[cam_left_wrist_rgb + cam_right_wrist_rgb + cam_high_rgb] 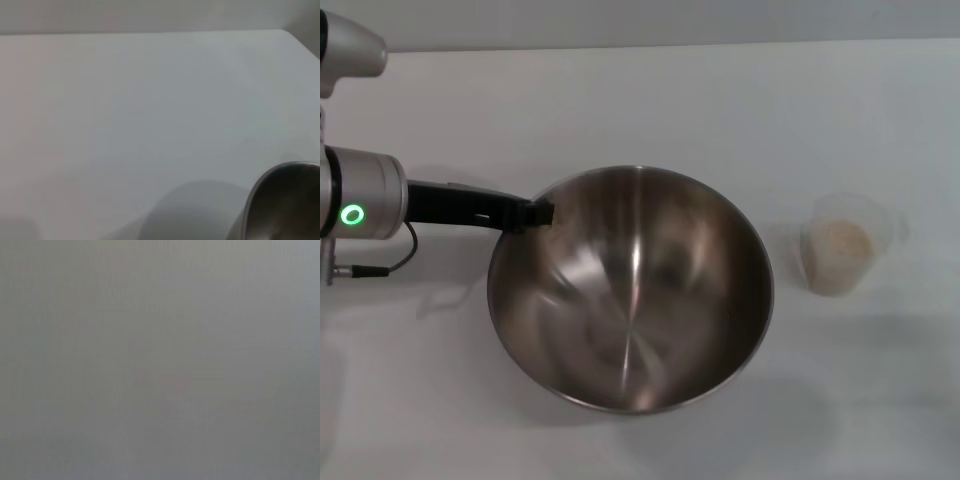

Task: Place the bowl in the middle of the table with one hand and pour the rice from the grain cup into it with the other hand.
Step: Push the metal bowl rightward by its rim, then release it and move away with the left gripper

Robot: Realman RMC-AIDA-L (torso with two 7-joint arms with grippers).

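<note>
Table [640, 100] is plain white and holds everything. Bowl [632, 288] sits about mid-table, empty, ready as the pour target. Left gripper [542, 212] is clamped on its near-left rim, probably to steady or place it. Cup [840, 245] stands upright well to the right, rice [840, 243] inside, unpoured. Right gripper isn't visible anywhere.

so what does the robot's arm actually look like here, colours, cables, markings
Only the left arm shows, in the head view: silver-grey rounded cylindrical segments, one carrying a glowing green ring light. A thin black cable loops beneath it. A black, slim bar runs out to the left gripper, also black with blocky fingers. The right arm is out of view.
</note>
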